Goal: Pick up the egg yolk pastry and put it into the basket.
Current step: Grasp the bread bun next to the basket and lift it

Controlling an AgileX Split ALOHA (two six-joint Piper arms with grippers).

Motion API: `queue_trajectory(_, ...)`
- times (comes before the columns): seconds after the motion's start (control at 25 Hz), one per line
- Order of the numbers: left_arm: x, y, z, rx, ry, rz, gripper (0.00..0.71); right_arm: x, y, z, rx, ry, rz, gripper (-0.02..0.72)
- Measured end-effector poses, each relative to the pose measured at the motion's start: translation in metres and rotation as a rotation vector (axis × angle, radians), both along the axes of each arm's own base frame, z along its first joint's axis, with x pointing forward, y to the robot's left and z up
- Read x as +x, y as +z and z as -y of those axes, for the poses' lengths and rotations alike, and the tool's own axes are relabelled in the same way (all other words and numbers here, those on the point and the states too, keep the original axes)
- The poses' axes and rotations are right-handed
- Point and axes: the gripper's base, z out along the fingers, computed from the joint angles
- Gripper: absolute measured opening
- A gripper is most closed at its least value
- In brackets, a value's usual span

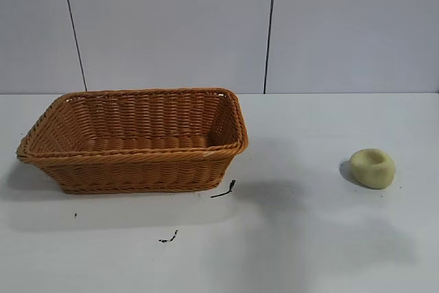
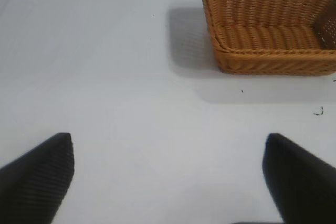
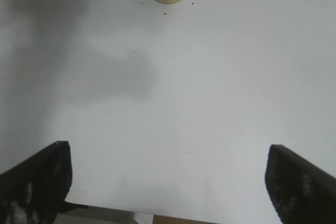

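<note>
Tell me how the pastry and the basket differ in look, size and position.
Size: the pastry is far smaller than the basket.
Look: the pastry is a smooth, pale yellow round puck with a dimpled top; the basket is orange-brown woven wicker, rectangular with flared sides.
Position: in the exterior view the pastry lies at the right, the basket at the left, well apart.
Shared: both rest on the white table, untouched by either pincer.

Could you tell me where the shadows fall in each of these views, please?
Exterior view: the basket and egg yolk pastry cast soft shadows on the table, plus faint wide patches. Left wrist view: a shadow beside the basket, beyond the open left gripper. Right wrist view: a diffuse grey patch between the open right gripper and the pastry.
</note>
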Motion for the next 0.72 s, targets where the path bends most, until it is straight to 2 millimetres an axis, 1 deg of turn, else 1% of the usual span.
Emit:
queue_trajectory(0.08,0.0,0.0,0.0,0.0,0.0,0.0,0.696,0.025,-0.01,0.001,-0.016,0.004,-0.053,0.694)
queue_trajectory(0.2,0.0,0.0,0.0,0.0,0.0,0.0,0.696,0.06,-0.019,0.003,-0.045,0.013,-0.091,0.694)
queue_trajectory(0.36,0.0,0.0,0.0,0.0,0.0,0.0,0.696,0.105,-0.033,0.005,-0.068,0.019,-0.118,0.694)
queue_trajectory(0.44,0.0,0.0,0.0,0.0,0.0,0.0,0.696,0.123,-0.038,0.004,-0.07,0.023,-0.121,0.694)
queue_trajectory(0.6,0.0,0.0,0.0,0.0,0.0,0.0,0.696,0.151,-0.048,-0.009,-0.079,0.069,-0.121,0.694)
queue_trajectory(0.72,0.0,0.0,0.0,0.0,0.0,0.0,0.696,0.162,-0.058,-0.023,-0.08,0.105,-0.132,0.694)
